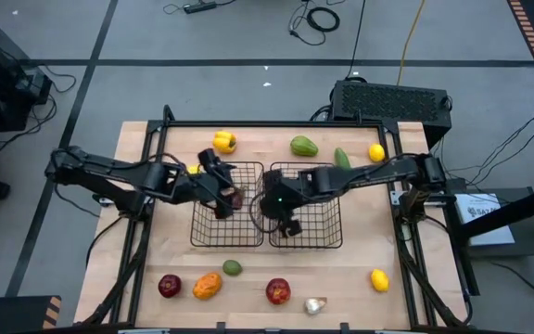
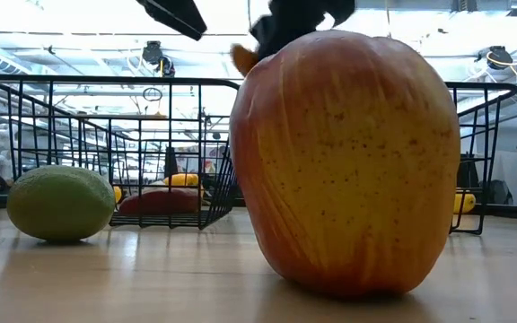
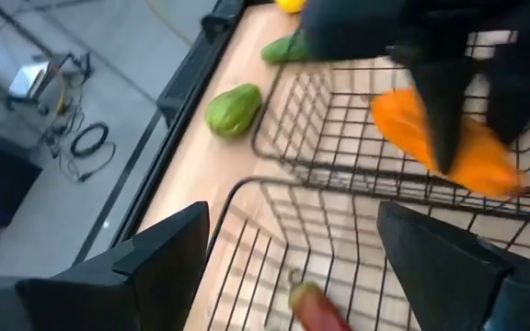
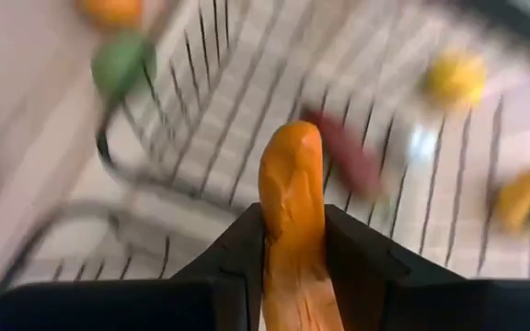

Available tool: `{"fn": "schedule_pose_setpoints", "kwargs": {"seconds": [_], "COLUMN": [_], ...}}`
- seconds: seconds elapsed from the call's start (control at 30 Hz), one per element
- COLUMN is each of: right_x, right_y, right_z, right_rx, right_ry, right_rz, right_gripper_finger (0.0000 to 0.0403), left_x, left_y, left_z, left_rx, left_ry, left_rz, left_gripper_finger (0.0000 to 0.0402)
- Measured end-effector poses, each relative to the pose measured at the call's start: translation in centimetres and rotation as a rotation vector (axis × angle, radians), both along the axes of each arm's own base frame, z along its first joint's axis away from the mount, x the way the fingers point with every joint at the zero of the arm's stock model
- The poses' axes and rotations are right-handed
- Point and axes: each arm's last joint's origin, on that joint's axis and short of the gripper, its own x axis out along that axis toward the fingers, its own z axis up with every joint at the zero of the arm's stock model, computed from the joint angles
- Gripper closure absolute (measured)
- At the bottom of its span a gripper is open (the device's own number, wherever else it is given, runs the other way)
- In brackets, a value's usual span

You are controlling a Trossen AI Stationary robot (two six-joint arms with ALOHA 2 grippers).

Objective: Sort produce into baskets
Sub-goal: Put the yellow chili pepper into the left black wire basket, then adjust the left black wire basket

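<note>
The right gripper (image 4: 293, 234) clamps an orange pepper (image 4: 291, 198) above the right basket (image 1: 327, 239). The left gripper (image 3: 293, 257) hovers, jaws apart, over the left basket (image 1: 207, 232), which holds 1 red piece (image 3: 316, 308).

Produce on table (image 1: 248, 283) before baskets (image 1: 227, 206)

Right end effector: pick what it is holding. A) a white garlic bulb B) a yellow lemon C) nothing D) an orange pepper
D: in the right wrist view the right end effector is closed on a long orange pepper, above the baskets.
</note>
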Motion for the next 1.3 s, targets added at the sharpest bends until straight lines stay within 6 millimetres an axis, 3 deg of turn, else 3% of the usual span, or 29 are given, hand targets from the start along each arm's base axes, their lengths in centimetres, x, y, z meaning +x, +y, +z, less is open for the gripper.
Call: {"fn": "schedule_pose_setpoints", "kwargs": {"seconds": [0.2,0.37,0.57,0.73,0.9,1.13,1.3], "right_x": [1.5,3.1,6.2,7.2,7.4,7.2,6.9], "right_y": [1.5,1.7,0.7,-0.6,-1.8,-2.2,-1.4], "right_z": [1.8,1.7,-2.8,-5.8,-6.9,-6.2,-5.6], "right_rx": [-0.171,-0.332,-0.435,-0.449,-0.411,-0.391,-0.480], "right_ry": [-0.253,-0.379,-0.378,-0.284,-0.248,-0.262,-0.196], "right_rz": [0.150,0.204,0.247,0.209,0.153,0.104,0.048], "right_gripper_finger": [0.0312,0.0312,0.0312,0.0308,0.0262,0.0169,0.0150], "left_x": [-3.8,-4.8,-4.9,-5.0,-5.0,-5.0,-5.2], "left_y": [-0.1,-0.7,-1.0,-0.9,-0.9,-0.9,-0.8], "left_z": [1.6,2.2,2.1,2.0,2.0,2.0,0.9], "left_rx": [-0.065,-0.068,-0.062,-0.043,-0.028,-0.037,-0.049], "left_ry": [-0.056,-0.101,-0.096,-0.081,-0.079,-0.085,-0.055], "left_rz": [0.100,0.107,0.098,0.114,0.127,0.136,0.167], "left_gripper_finger": [0.0080,0.0080,0.0080,0.0080,0.0080,0.0080,0.0080]}}
